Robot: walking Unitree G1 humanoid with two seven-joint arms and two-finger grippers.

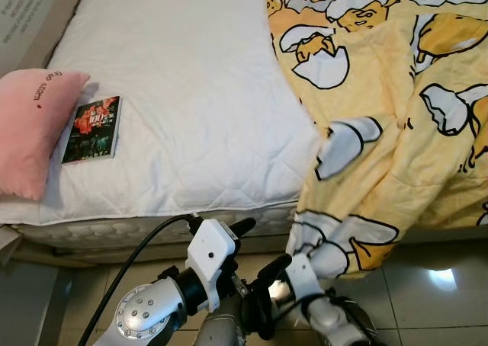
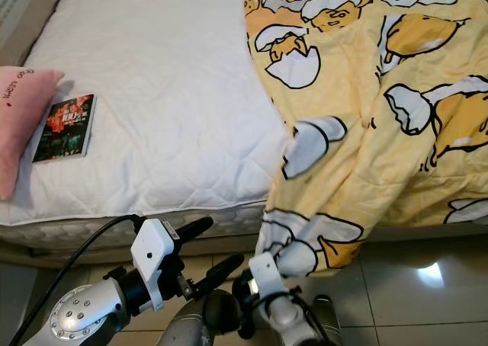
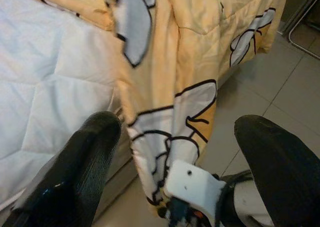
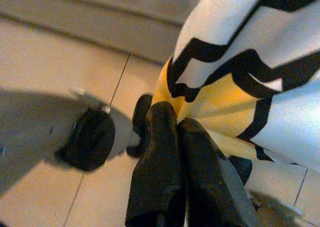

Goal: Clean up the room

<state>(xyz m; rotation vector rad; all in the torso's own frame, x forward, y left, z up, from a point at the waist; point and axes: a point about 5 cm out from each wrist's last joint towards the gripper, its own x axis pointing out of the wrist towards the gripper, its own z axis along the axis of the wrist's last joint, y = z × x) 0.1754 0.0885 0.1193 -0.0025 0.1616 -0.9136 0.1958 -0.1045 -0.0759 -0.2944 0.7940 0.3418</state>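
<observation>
A yellow blanket (image 1: 381, 94) with white egg cartoons covers the right side of the bed, and one corner (image 1: 335, 243) hangs over the front edge toward the floor. My right gripper (image 4: 176, 118) is low in front of the bed, shut on the bottom edge of that hanging corner. Just left of it, my left gripper (image 1: 267, 243) is open, fingers wide apart and holding nothing. In the left wrist view the hanging blanket (image 3: 165, 97) sits between the fingers (image 3: 90, 147) but apart from them.
The bare white mattress (image 1: 183, 94) fills the bed's left side. On it lie a dark-covered book (image 1: 92, 129) and, at the left edge, a pink pillow (image 1: 34, 129). Tiled floor (image 1: 435, 300) runs along the front of the bed. A dark rounded thing (image 4: 90, 139) sits on the tiles.
</observation>
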